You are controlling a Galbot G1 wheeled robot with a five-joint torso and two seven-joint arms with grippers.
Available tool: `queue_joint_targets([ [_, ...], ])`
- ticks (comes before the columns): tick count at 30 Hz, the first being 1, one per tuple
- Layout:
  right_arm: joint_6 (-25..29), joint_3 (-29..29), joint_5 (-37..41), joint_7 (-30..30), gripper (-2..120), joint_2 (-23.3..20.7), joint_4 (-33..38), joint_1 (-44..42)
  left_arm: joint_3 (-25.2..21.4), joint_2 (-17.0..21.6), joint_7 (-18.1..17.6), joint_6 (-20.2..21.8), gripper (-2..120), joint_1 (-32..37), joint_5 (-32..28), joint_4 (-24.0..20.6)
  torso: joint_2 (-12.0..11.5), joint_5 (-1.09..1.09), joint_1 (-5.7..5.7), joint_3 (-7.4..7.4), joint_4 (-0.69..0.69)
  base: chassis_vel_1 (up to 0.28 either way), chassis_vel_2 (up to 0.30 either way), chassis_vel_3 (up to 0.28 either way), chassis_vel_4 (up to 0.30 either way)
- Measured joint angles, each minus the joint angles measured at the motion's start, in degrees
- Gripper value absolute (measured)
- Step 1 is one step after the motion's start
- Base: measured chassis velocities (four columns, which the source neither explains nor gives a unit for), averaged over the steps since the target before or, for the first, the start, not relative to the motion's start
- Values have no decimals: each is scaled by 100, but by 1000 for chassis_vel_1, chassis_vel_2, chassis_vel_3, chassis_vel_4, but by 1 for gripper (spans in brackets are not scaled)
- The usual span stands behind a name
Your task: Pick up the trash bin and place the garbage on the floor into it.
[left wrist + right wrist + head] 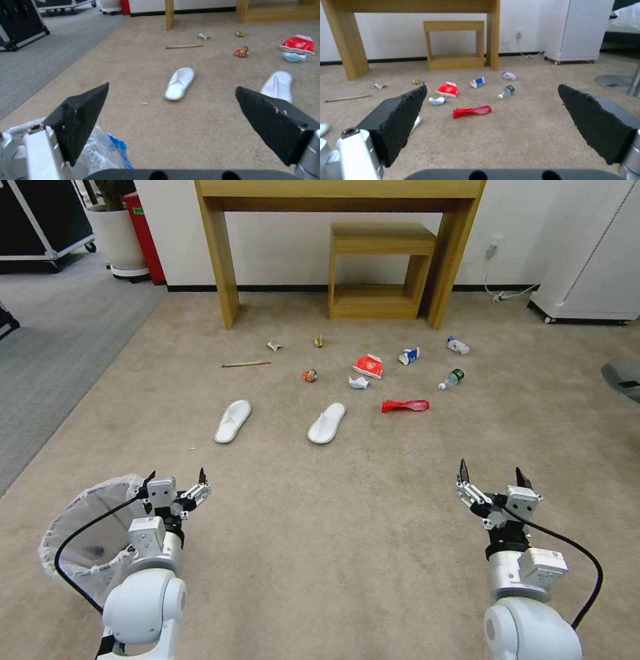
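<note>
Standing on carpet: trash bin, translucent white liner | left gripper, right gripper: jaws spread, empty

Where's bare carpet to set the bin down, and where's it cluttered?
Bare carpet lies between the left gripper and right gripper, both open, up to the slippers. The bin sits by the left gripper. Crowded: litter around the red carton and red bottle, before the desk.

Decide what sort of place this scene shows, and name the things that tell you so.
Probably a carpeted bedroom or hotel-style room: a wooden desk with a stool tucked under it stands against the wall, a bed corner shows in the right wrist view, and disposable slippers lie on the carpet.
</note>
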Motion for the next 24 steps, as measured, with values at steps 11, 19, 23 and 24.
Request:
queue_joint_targets([
  [11,107,26,70,32,100,-23,-5,-2,-11,0,0,-5,100,-4,0,26,0,0,0,0,0,0,0,0,0],
  [19,142,57,54,46,100,-20,-6,-24,-16,0,0,-15,100,4,4,38,0,0,0,0,0,0,0,0,0],
  [23,143,65,58,57,100,-30,0,-22,-13,-10,1,-18,100,6,20,46,0,0,0,0,0,0,0,0,0],
  [24,143,65,58,57,100,-30,0,-22,-13,-10,1,-18,100,6,20,46,0,0,0,0,0,0,0,0,0],
])
